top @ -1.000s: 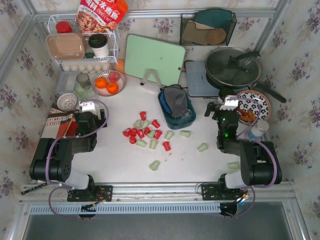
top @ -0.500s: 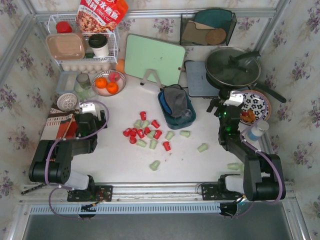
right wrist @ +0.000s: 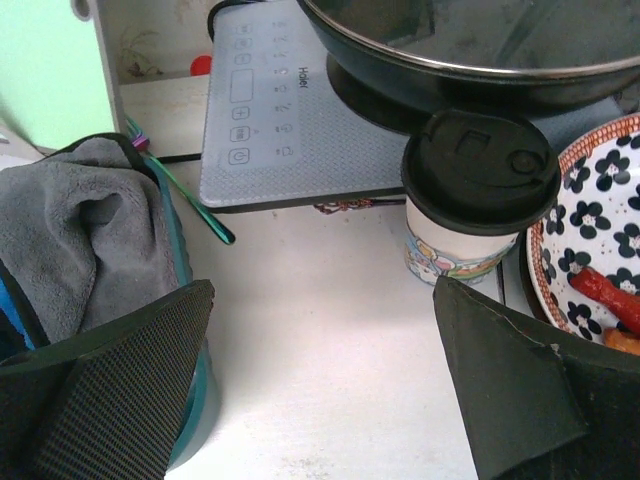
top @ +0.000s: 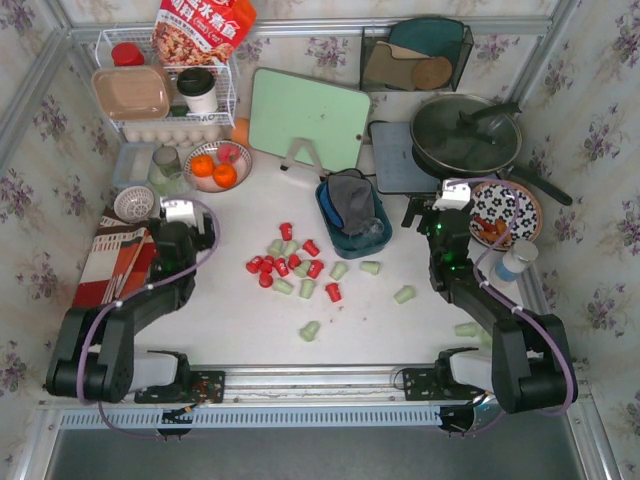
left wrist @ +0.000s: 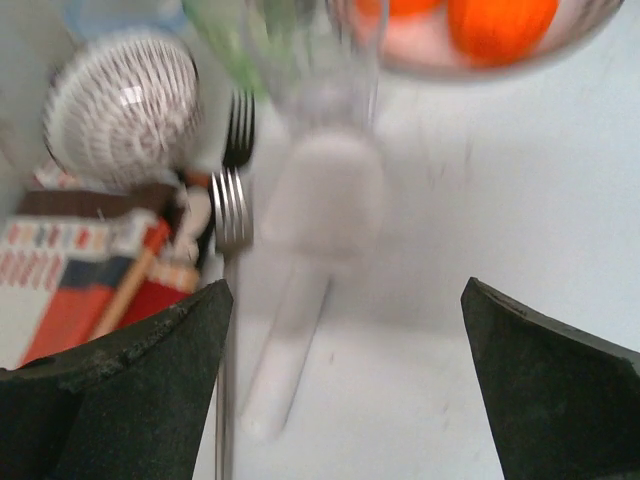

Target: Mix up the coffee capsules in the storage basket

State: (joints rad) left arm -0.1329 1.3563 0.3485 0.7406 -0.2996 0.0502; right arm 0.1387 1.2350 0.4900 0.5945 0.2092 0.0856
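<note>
Your left gripper (left wrist: 340, 390) and right gripper (right wrist: 320, 400) both had their jaws wide apart and held nothing. The coffee capsules (top: 295, 268) lay loose on the table (top: 240, 320), red and pale green clustered at its centre with a few green strays toward 4 o'clock. None sat in the storage basket (top: 345, 245), which stood just at 1 o'clock of the cluster. A grey cloth (top: 350, 197) filled that basket, so dropped capsules would likely perch on it or bounce out rather than mix. A lidded cup (right wrist: 478, 200) stood near the right jaws at 1 o'clock, and a careless swing risked toppling it. The tapered pods could also squirt from a pinch.
</note>
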